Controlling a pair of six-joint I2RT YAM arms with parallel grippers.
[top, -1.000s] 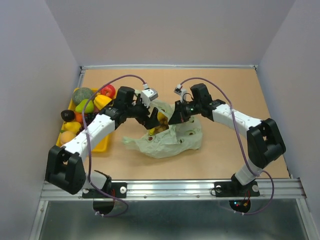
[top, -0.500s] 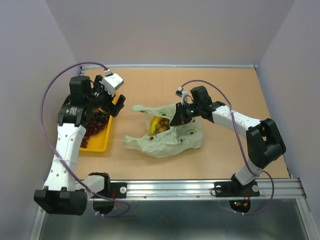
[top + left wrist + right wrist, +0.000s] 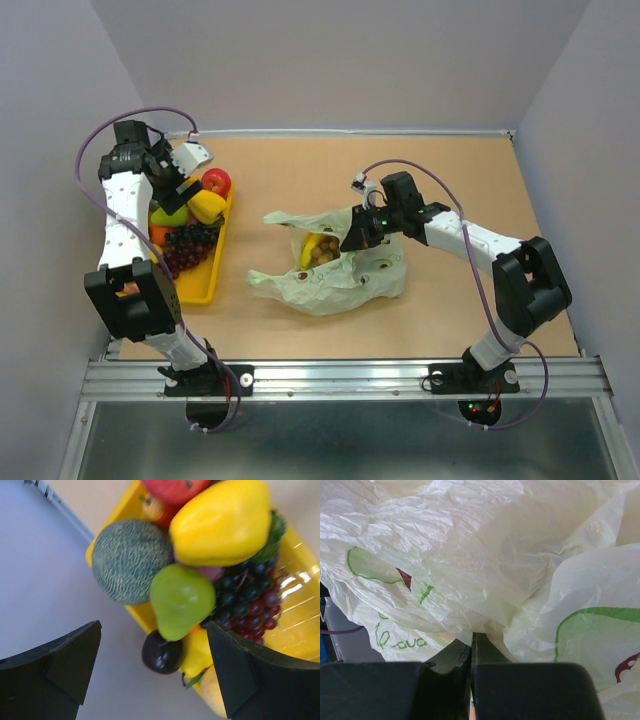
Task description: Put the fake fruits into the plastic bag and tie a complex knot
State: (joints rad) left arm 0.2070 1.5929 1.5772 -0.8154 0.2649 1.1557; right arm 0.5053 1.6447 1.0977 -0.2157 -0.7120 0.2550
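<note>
The plastic bag lies crumpled near the middle of the table, its mouth gaping toward the left. Inside the opening show a banana and, just beside it, a bunch of tan-brown balls. The right gripper sits at the right side of that mouth. The right wrist view shows its jaws pressed together on a fold of the bag's pale film, which bulges up and fills the view. Two loose flaps of the bag stretch leftward over bare table, stopping short of the yellow tray. The tray runs along the table's left edge beside the wall and holds the other fake fruits heaped together. A red apple lies at the far end, a yellow fruit touching it, and purple grapes nearer. In the left wrist view a netted melon, a green pear-shaped fruit and a dark plum crowd the tray's wall side. The left gripper hangs above this far end, jaws spread wide with nothing between them. From above, the left arm covers the melon.
</note>
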